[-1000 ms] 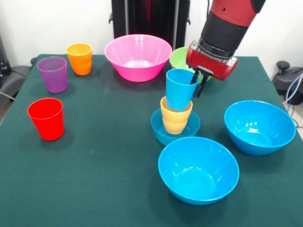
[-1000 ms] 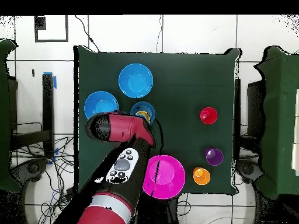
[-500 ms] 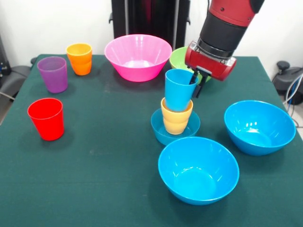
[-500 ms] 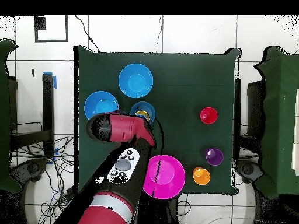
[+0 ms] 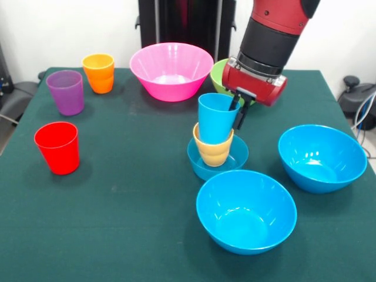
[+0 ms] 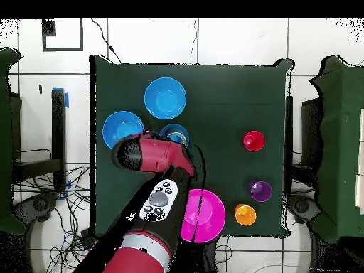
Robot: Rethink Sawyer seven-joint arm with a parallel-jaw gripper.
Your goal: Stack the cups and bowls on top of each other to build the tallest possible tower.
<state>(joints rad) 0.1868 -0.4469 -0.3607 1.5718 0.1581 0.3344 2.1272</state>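
The tower has a small shallow blue bowl (image 5: 202, 163) as its base, with a yellow-orange cup (image 5: 212, 148) standing in it. A light blue cup (image 5: 212, 120) is nested in the yellow-orange one, which leans to the left. My gripper (image 5: 238, 114) is shut on the light blue cup's right rim, one finger inside and one outside. In the overhead view my arm covers most of the tower, and only part of the small blue bowl (image 6: 174, 132) shows.
A red cup (image 5: 57, 147), a purple cup (image 5: 65, 92) and an orange cup (image 5: 98, 73) stand at the left. The pink bowl (image 5: 171, 70) and the half-hidden green bowl (image 5: 220, 73) sit at the back. Two large blue bowls (image 5: 245, 210) (image 5: 321, 157) lie front and right.
My gripper has moved left and a little down with the light blue cup. The cup sits deeper in the yellow-orange cup, which has shifted and tipped left.
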